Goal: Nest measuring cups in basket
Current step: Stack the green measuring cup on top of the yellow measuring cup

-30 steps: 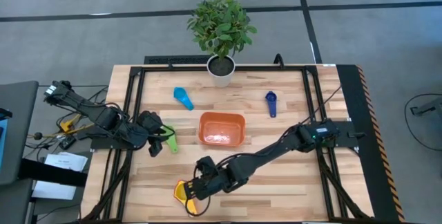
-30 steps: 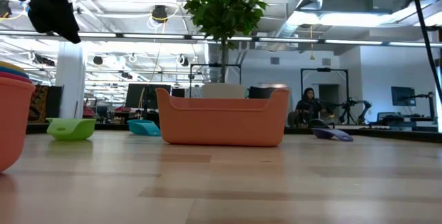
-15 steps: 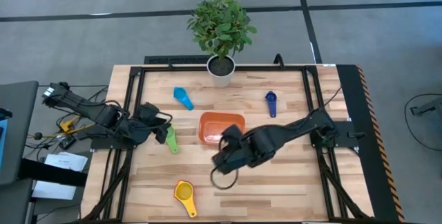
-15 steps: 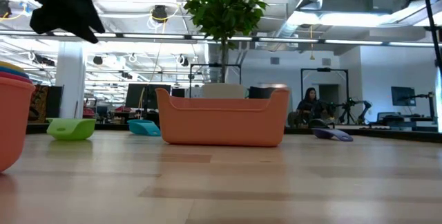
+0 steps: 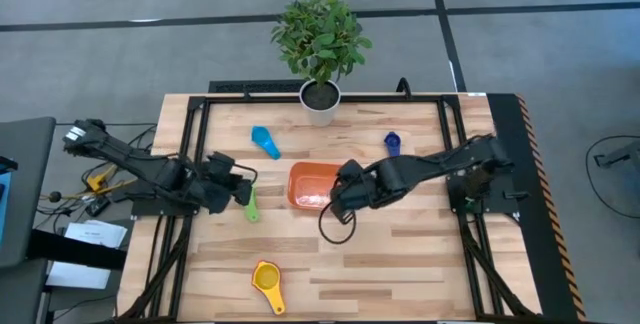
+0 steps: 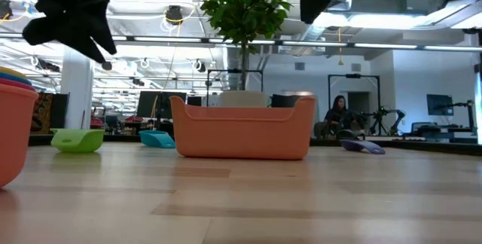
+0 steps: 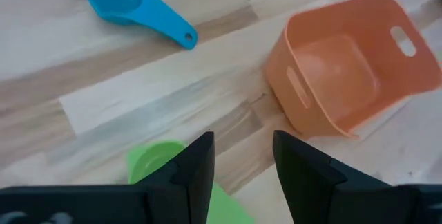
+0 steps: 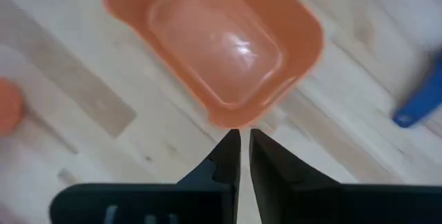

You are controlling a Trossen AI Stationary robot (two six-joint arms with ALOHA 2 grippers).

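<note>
The orange basket sits mid-table, its inside bare. A green cup lies on the table left of it. A light blue cup and a navy cup lie farther back. A stack of cups, yellow on top, stands near the near edge, and its orange side shows in the low view. My left gripper hangs part open, well above the green cup. My right gripper is shut and holds nothing, above the basket's near rim.
A white pot with a green plant stands at the far edge behind the basket. A black cable loop hangs under my right arm. Bare wood lies between the basket and the stack.
My right gripper has left the stack near the near edge and travelled up, toward the far edge and to the right, ending over the basket's near rim. The stack has stayed on the table. My left gripper has drifted slightly toward the far edge.
</note>
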